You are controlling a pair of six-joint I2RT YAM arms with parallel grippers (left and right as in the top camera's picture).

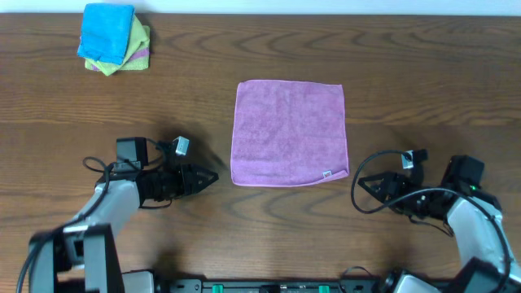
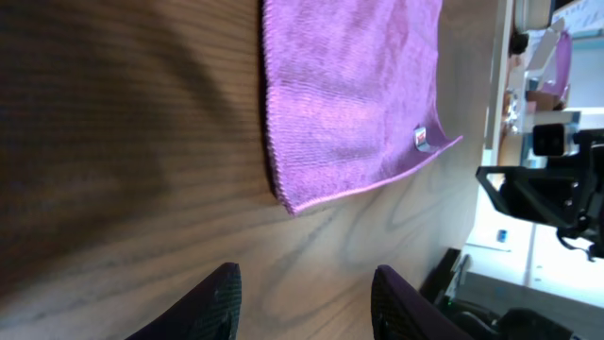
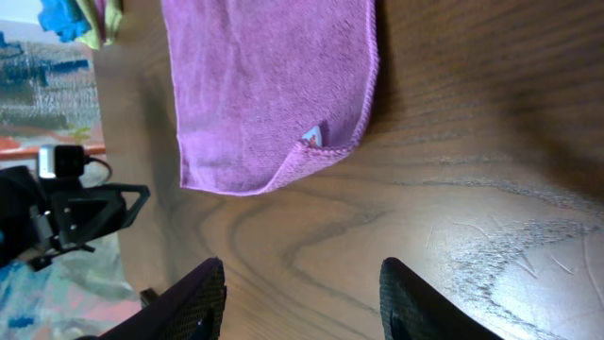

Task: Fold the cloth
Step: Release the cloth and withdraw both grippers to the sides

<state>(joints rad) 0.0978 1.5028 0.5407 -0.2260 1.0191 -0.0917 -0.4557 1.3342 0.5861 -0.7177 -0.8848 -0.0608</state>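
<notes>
wooden table; cloth flat, unfolded, untouched.

Overhead straight down; both wrist views low, near, sharing cloth.

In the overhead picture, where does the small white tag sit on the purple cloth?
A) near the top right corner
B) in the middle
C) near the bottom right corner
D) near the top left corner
C: the white tag lies at the lower edge of the cloth, close to its right corner.
</notes>
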